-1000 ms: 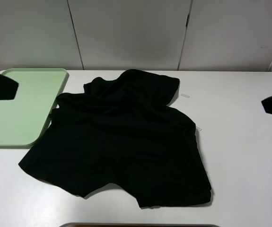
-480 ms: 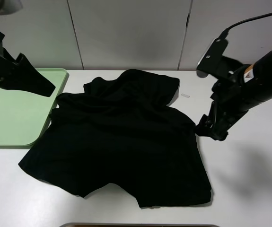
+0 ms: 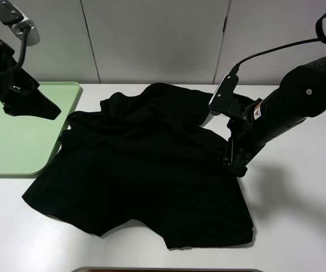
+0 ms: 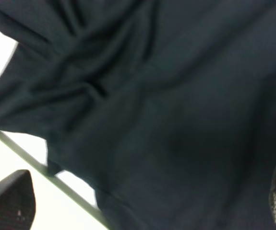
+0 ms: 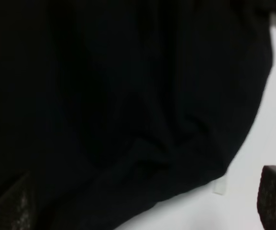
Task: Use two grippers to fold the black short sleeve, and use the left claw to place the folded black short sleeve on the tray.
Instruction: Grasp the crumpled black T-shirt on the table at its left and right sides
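Approach: with left claw [image 3: 42, 109] and right gripper [image 3: 235, 162] both spread wide and empty, pinch opposite edges of the black short sleeve [image 3: 145, 164] evenly before folding.

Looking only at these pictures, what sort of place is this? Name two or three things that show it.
Probably a robotics lab or test bench: a white table, plain grey wall panels, and cabled arms ending in the left gripper and right gripper, around a black short sleeve and green tray.

Tray [image 3: 15, 148] cut off at left edge; both wrist views blurred
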Controlling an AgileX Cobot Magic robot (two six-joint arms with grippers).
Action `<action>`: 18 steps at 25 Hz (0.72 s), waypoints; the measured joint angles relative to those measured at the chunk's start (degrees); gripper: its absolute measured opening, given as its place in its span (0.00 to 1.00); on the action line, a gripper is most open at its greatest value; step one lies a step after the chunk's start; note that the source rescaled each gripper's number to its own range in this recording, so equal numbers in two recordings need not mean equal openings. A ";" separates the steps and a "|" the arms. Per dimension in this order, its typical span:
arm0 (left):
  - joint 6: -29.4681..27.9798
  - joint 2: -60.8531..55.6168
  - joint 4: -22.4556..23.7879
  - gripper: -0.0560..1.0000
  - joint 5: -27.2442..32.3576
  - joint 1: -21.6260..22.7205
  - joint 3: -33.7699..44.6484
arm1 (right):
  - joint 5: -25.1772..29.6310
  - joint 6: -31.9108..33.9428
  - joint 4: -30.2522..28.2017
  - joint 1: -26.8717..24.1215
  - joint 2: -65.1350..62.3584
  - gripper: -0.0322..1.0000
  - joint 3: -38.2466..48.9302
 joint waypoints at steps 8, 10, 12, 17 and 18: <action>4.08 7.50 -2.08 0.91 -4.12 0.00 -1.93 | 3.85 0.00 -2.55 0.00 4.00 1.00 0.00; 4.14 10.82 -2.91 0.91 -3.87 -0.46 -2.88 | 4.36 0.00 -2.88 0.00 4.63 1.00 -0.01; 4.27 13.51 -2.82 0.91 -3.67 -1.58 -3.59 | 4.38 0.00 -3.53 0.00 5.31 1.00 -0.01; 7.59 17.47 -1.74 0.91 -4.80 -6.86 -3.93 | 3.48 0.05 -5.31 0.00 7.50 1.00 -0.06; 8.29 17.64 -1.74 0.91 -5.29 -7.49 -3.93 | 3.42 0.11 -5.99 0.00 8.00 1.00 -0.06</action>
